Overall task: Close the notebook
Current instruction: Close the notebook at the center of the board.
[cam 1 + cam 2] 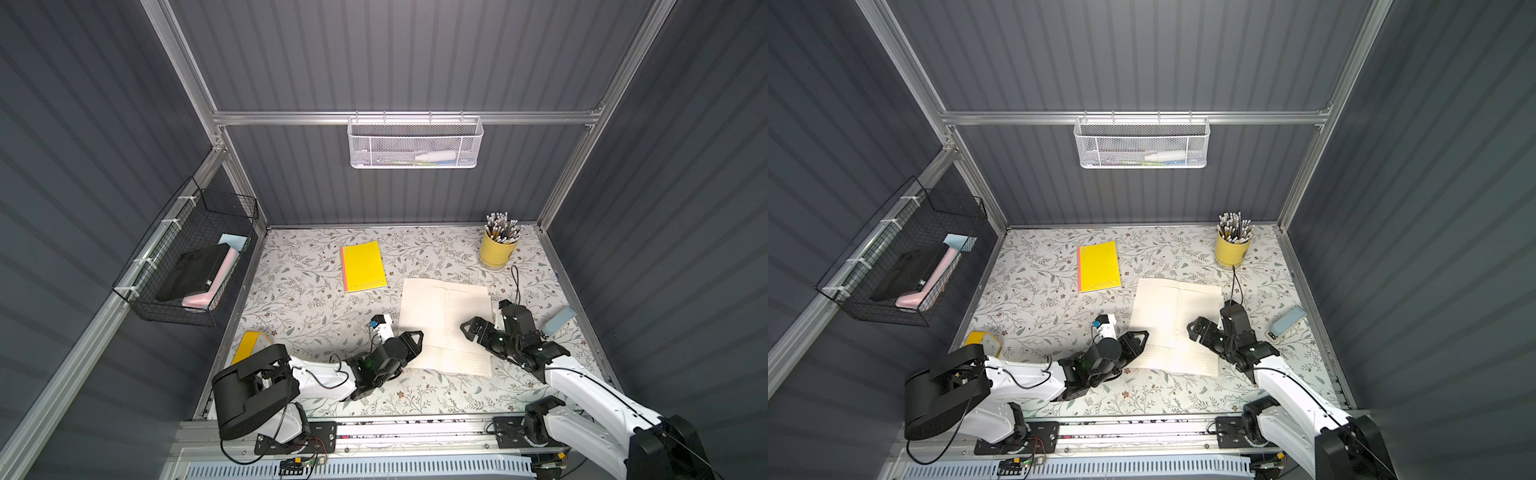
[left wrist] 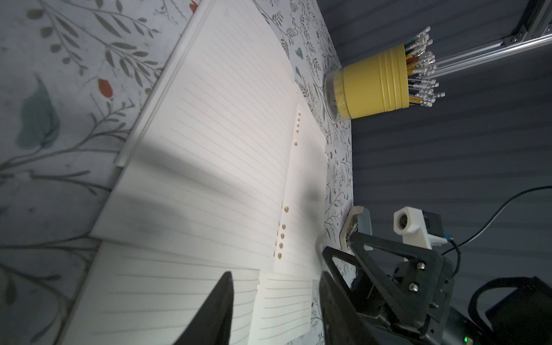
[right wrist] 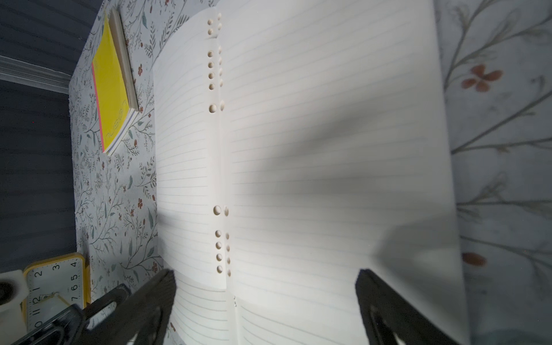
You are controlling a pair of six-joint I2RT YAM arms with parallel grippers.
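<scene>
Lying wide open on the floral table (image 1: pixel 316 299), the notebook (image 1: pixel 444 324) shows both lined halves flat, with punched holes running down the fold between them; as far as the pictures tell, none of the closing is done. It sits right of the table's middle, between the two arms; a closed yellow notebook (image 1: pixel 363 266) lies apart from it toward the back left, and a yellow pencil cup (image 1: pixel 496 249) stands beyond its far right corner. The left gripper (image 1: pixel 415 340) is at the notebook's left edge, toward the front; in its wrist view the jaws stand partly spread over the page, pinching nothing that I can make out. The right gripper (image 1: pixel 471 326) hovers over the right-hand page; its wrist view shows the jaws spread wide and empty. What is left is the whole fold: one half must be caught at its outer edge, lifted, swung over the spine and laid down on the other. The leaves near the front edge look slightly stepped, so a lift may catch only some of them.
</scene>
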